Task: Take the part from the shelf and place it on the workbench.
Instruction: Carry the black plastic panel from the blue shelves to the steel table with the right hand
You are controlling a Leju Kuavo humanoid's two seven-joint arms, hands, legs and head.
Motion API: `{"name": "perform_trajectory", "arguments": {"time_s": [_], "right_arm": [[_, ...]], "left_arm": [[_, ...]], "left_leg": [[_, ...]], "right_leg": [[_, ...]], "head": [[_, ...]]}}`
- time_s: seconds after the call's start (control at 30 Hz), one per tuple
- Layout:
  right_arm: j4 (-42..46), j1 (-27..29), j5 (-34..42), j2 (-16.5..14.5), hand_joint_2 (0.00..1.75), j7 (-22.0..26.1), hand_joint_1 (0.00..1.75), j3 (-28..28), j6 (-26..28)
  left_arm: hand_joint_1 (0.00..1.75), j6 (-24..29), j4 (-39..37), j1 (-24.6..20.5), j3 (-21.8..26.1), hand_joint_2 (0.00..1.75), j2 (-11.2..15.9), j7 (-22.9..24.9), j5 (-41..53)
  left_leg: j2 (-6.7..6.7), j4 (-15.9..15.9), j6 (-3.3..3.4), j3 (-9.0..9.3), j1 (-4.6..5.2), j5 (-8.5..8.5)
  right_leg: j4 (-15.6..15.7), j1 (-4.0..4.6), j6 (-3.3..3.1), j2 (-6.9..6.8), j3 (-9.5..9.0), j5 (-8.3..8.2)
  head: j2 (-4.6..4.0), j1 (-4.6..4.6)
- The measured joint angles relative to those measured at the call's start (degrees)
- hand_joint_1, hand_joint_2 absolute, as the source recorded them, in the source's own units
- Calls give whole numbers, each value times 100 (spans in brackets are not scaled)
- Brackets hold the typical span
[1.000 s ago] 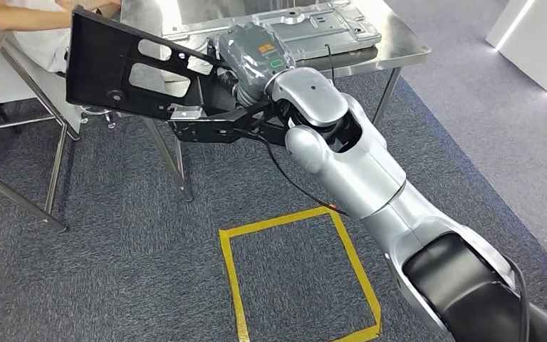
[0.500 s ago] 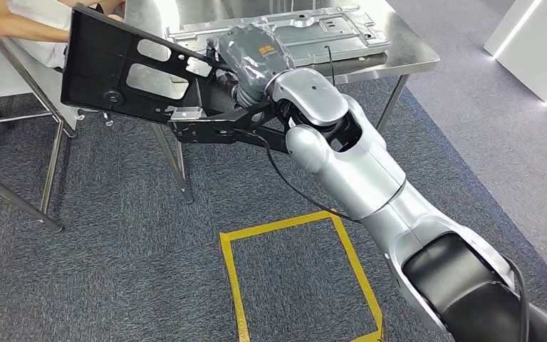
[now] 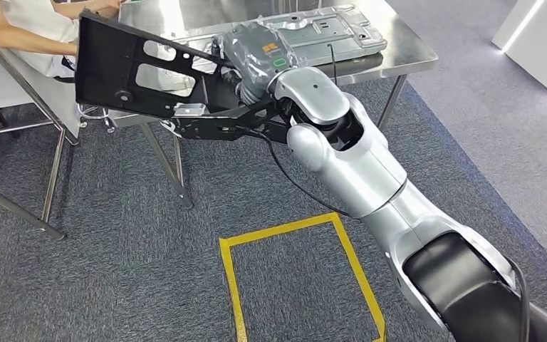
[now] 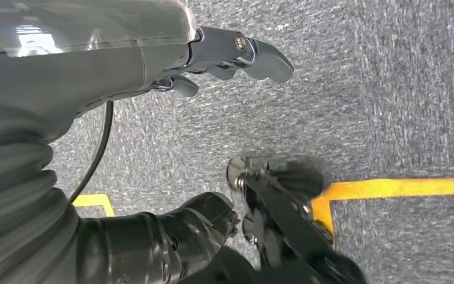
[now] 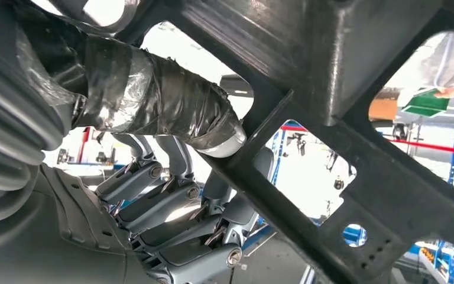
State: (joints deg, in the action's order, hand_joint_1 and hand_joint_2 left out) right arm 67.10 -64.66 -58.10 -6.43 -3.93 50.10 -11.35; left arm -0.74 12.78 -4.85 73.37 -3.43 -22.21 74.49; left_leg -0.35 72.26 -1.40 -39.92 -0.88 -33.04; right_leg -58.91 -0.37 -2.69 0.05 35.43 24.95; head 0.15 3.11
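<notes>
**Part's riding over the near edge of the bench now**

Quick update from the remote desk. Over the last second the whole head view slid around a bit, so that's the robot turning or stepping, not the furniture moving. The floor tape square and the table legs all shifted together. What matters: the black bracket part sits a touch further right and, at its far end, slightly lower in the picture than it did, and its far end now overlaps the near-left corner of the steel workbench more than a second ago. I read that as the view shifting, not the carry closing in on the drop spot. It isn't resting on anything yet as far as I can tell, still held up in the air and tilted.

Grip-wise, the right hand is wrapped on the part. In the right wrist view the taped thumb lies across 1 of the black ribs and the fingers curl in behind it, so the part's near end is clamped in the hand and the long plate sticks out to the left, away from the wrist.

Left hand hangs down over the carpet with nothing in it, fingers loosely apart.

There's already a grey metal plate lying on the bench, just beyond the hand, and a person seated at the far left. I'd watch clearance on both.
</notes>
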Motion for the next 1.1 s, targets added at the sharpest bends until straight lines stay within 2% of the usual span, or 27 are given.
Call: {"name": "perform_trajectory", "arguments": {"time_s": [0.03,0.07,0.13,0.17,0.2,0.27,0.37,0.4,0.47,0.5,0.53,0.57,0.6,0.63,0.67,0.7,0.73,0.83,0.9,0.93,1.0,1.03,1.07,1.1], "right_arm": [[-8,16,0,0,175,0,175,0,-1],[-14,27,0,0,175,0,175,0,-1],[-19,29,-1,-1,175,0,175,0,-1],[-20,20,-1,-2,175,0,175,0,-2],[-21,11,-2,-3,175,-1,175,0,-2],[-24,1,-2,-5,175,-4,175,0,-4],[-25,-16,-3,-14,175,-8,175,-2,-5],[-25,-29,-4,-17,175,-8,175,-3,-5],[-32,-35,-4,-19,175,-9,175,-6,-7],[-39,-25,-4,-18,175,-9,175,-7,-8],[-50,-10,-4,-17,175,-9,175,-7,-9],[-60,0,-4,-17,175,-9,175,-7,-9],[-67,3,-4,-17,175,-9,175,-7,-9],[-70,0,-5,-17,175,-9,175,-7,-8],[-74,-7,-5,-15,175,-9,175,-7,-8],[-76,-15,-6,-15,175,-8,175,-7,-8],[-79,-18,-7,-16,175,-8,175,-7,-8],[-91,-5,-11,-24,175,-11,175,-14,-7],[-97,-12,-16,-37,175,-13,175,-21,-2],[-97,-17,-18,-44,175,-13,175,-24,0],[-105,-9,-20,-46,175,-13,175,-24,0],[-113,9,-20,-46,175,-13,175,-24,-1],[-121,28,-20,-46,175,-13,175,-24,-2],[-127,40,-20,-46,175,-13,175,-24,-2]], "left_arm": [[0,1,1,5,0,175,1,2,-2],[0,1,1,11,0,175,1,4,-4],[0,2,1,21,0,175,4,8,-7],[0,1,1,21,0,175,6,9,-7],[0,1,1,15,0,175,8,11,-7],[0,1,1,2,0,175,9,15,-8],[0,0,1,4,0,175,7,16,-9],[0,-1,1,7,0,175,5,17,-9],[0,-1,1,7,0,175,5,20,-10],[0,-1,1,2,0,175,5,21,-10],[0,-1,1,-1,0,175,6,23,-11],[0,-1,1,-1,0,175,6,25,-11],[0,-1,1,2,0,175,5,26,-11],[0,-1,1,8,0,175,4,27,-11],[0,-1,1,12,0,175,2,28,-12],[0,-1,1,12,0,175,2,30,-13],[0,-1,1,6,0,175,1,31,-14],[0,0,1,-10,0,175,1,31,-15],[0,0,-1,-10,0,175,0,34,-12],[0,0,-1,-9,0,175,-1,37,-10],[0,0,0,-10,0,175,-2,43,-9],[0,1,1,-7,0,175,-1,46,-9],[0,2,1,0,0,175,-1,51,-9],[0,3,1,9,0,175,0,59,-9]], "left_leg": [[0,142,-7,-130,0,39],[1,70,-5,-157,0,186],[2,-627,27,77,2,668],[4,-992,51,233,16,834],[5,-1254,80,348,30,921],[0,-1407,131,427,65,900],[-1,-1494,217,499,32,896],[4,-1520,248,535,14,893],[11,-1528,295,577,7,859],[9,-1523,306,592,8,838],[4,-1518,307,613,8,813],[-2,-1509,301,641,8,783],[-8,-1497,290,681,7,746],[-12,-1484,271,720,6,701],[-15,-1466,245,747,13,658],[-17,-1447,212,754,22,622],[-18,-1436,178,748,27,598],[-12,-1449,75,761,15,549],[-2,-1210,27,685,5,404],[1,-909,12,540,1,275],[2,-107,-7,79,0,28],[3,169,-7,-124,0,5],[2,236,3,-234,2,104],[2,60,25,-223,6,319]], "right_leg": [[-4,5,-4,0,-24,24],[-9,7,-3,5,-51,50],[-22,8,12,13,-118,109],[-32,18,29,18,-140,137],[-39,24,51,21,-148,159],[-38,28,107,22,-145,180],[-147,25,194,18,-116,276],[-354,22,220,17,-21,382],[-1068,-3,255,14,366,674],[-1418,-17,270,14,582,770],[-1622,-31,281,12,738,770],[-1610,-45,288,9,789,653],[-1373,-56,287,4,722,435],[-985,-64,280,-1,578,179],[-629,-59,267,-5,419,0],[-346,-52,246,-4,292,-94],[-196,-38,227,-1,227,-106],[-115,-18,143,21,168,-33],[-55,-39,72,23,68,-5],[-33,-41,43,18,10,19],[-25,-18,6,9,-73,84],[-25,-3,-2,8,-115,120],[-25,11,-6,13,-164,158],[-25,24,-7,20,-223,200]], "head": [[0,1],[0,0],[0,0],[0,0],[0,0],[0,-1],[0,-4],[0,-7],[0,-12],[0,-12],[0,-12],[0,-13],[0,-13],[0,-13],[0,-13],[0,-12],[0,-11],[0,-13],[0,-12],[0,-10],[0,-10],[0,-10],[0,-10],[0,-9]]}}
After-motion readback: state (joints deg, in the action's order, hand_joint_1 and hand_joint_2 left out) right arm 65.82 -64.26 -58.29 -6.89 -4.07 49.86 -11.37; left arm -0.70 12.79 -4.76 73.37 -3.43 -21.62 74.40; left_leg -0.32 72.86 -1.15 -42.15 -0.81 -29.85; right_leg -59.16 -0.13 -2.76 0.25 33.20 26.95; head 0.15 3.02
